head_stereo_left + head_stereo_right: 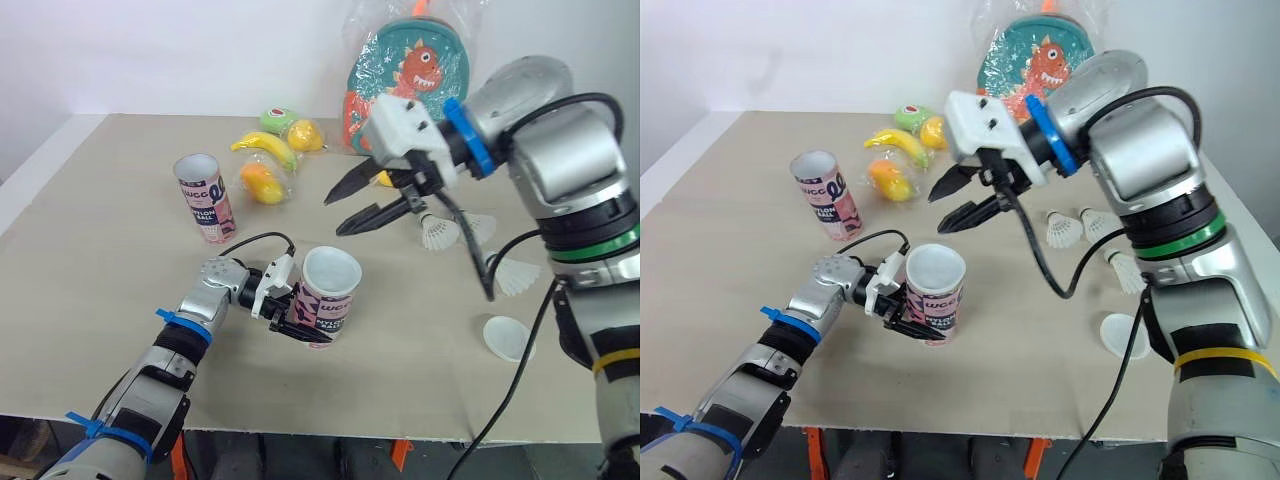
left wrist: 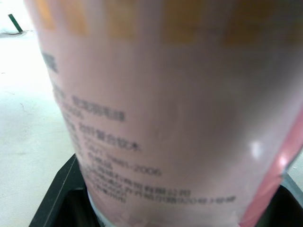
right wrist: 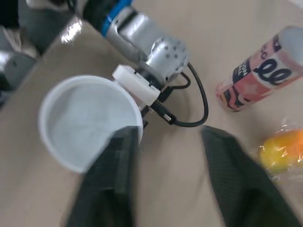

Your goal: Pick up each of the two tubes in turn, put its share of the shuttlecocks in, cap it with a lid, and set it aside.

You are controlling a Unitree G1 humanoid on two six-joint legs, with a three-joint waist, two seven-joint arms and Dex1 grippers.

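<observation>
The left claw (image 1: 305, 328) is gripping a pink printed cardboard tube (image 1: 325, 305) low on its side, its black fingers closing around the wall. The left wrist view is showing the label pressed close between them. The tube is sitting near the front edge of the beige desk (image 1: 100, 250), roughly upright with its white open mouth facing up (whether its base is touching the desk I cannot tell).

The right claw (image 1: 335, 215) is hanging in the air above the desk, behind and a little to the right of the held tube. Its two fingers are partly open and holding nothing.

A second pink tube (image 1: 205, 195) is standing on the desk to the left of the held one and farther back, well apart from it, mouth open.

Three white feather shuttlecocks (image 1: 438, 232) are lying on the right side of the desk, two close together and the third nearer the front. A white round lid (image 1: 507, 337) is lying flat just in front of them.

At the back, plastic-wrapped toy fruit (image 1: 265, 148) is sitting in a loose cluster. A teal dinosaur backpack in a clear bag (image 1: 415, 70) is leaning against the wall.
</observation>
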